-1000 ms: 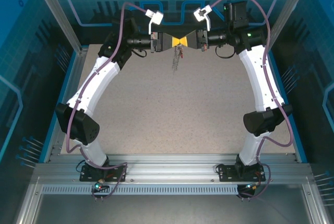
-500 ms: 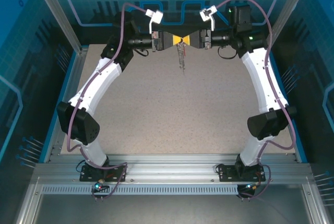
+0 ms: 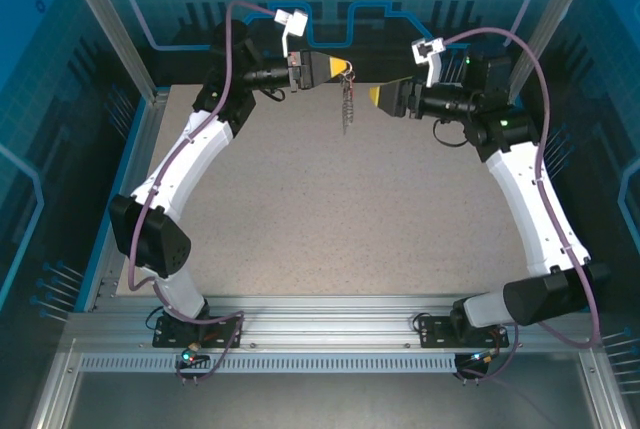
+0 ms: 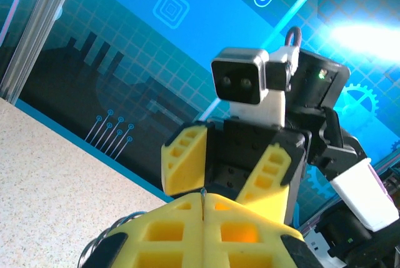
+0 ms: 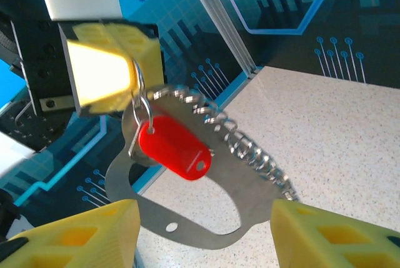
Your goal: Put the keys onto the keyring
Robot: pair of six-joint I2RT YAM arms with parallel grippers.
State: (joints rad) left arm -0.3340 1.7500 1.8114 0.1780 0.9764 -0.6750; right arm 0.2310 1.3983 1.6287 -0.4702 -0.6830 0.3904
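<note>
Worktop: speckled beige worktop [image 3: 330,219], lying beneath the grey flat oval metal keyring [image 5: 187,233]. The keyring hangs above its far edge, and the broad surface spreads on the keyring's near side.
Back wall: blue printed back wall [image 3: 320,9], close behind the keyring.
Left arm: white-and-black left arm [image 3: 190,154], stretched up and forward with the wrist level, ending just left of the keyring's top.
Right arm: white-and-black right arm [image 3: 525,184], elbow bent and wrist level, pointing at the keyring from its right.
Left tool: yellow-fingered left tool [image 3: 343,66], clenched on a thin wire ring [image 5: 139,93] at the keyring's top end.
Right tool: yellow-fingered right tool [image 3: 374,98], released with fingers spread, near the keyring's right side with a gap between.
Keyring: dangling, long axis running down from the left tool, flat face turned to the right tool. A row of small silvery rings [image 5: 250,149] runs along one long edge.
Red piece: tiny red plastic piece [image 5: 175,148], lying against the keyring's face near its top, hung on the same wire ring. Whether it is a tag or has a key's blade cannot be made out.
</note>
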